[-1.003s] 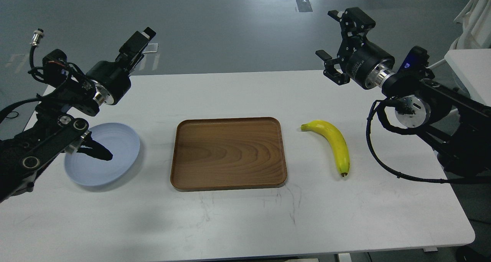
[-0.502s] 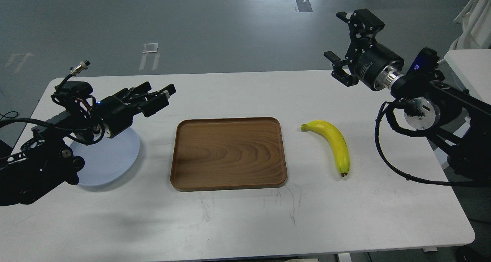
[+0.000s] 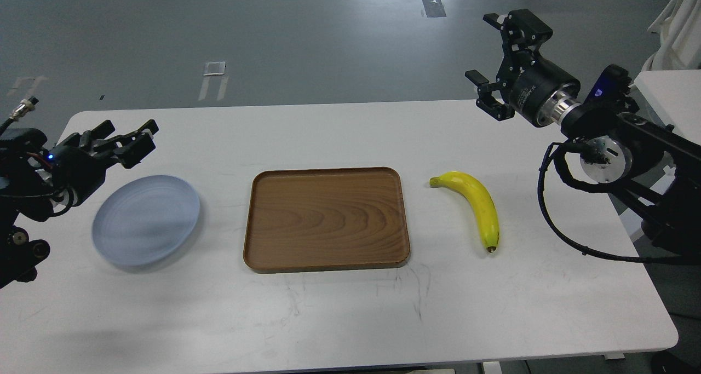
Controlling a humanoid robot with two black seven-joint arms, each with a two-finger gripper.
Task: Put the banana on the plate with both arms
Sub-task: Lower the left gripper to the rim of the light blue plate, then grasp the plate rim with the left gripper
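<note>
Since the earlier frame, the left pincer (image 3: 123, 138) is withdrawn off the plate (image 3: 146, 219), spread, unblocking it; the right pincer (image 3: 495, 62), spread, is raised behind the banana (image 3: 476, 201).

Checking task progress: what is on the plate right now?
Nothing: the plate shows bare all over. The banana lies on the table, right of the tray. What is under the plate cannot be seen.

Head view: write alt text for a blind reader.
A banana lies on a white table, right of a wooden tray; a pale blue plate sits left. Both black arms hover empty, left gripper and right gripper with jaws open.
</note>
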